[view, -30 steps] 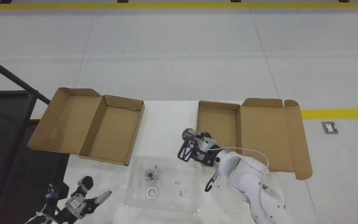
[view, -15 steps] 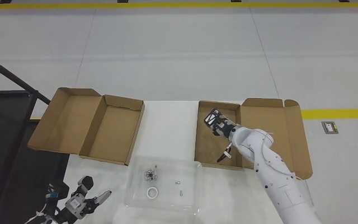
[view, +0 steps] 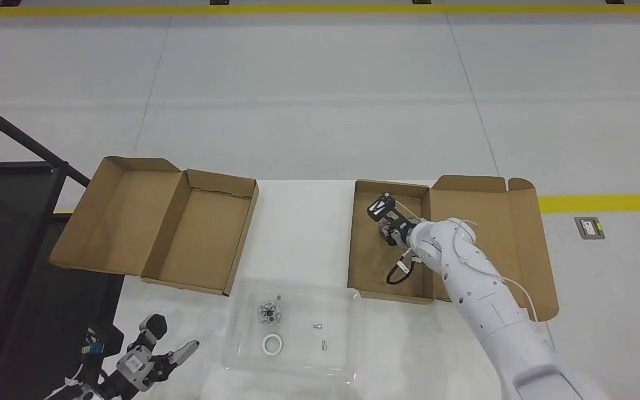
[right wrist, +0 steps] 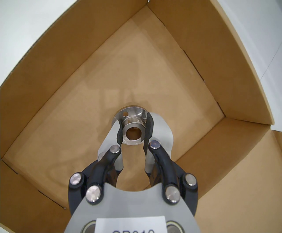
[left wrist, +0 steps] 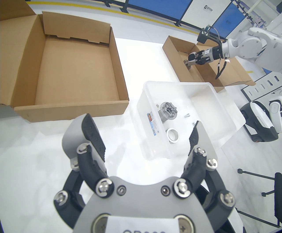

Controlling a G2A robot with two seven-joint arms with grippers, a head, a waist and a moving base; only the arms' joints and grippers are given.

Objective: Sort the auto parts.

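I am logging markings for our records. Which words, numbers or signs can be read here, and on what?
Nothing reads in full.
Label on the left gripper: cut off at the edge.
Label on the right gripper: cut off too.
Sticker on the clear bin: too small.
Floor plate: too small.
Wall panel logo: a brand mark, left unquoted.
Metal hub: no print.

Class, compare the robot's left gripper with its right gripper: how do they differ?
The left gripper is open and empty; the right gripper is shut on a metal hub. The left hangs beside the clear bin; the right is inside a cardboard box. Both are the same design.
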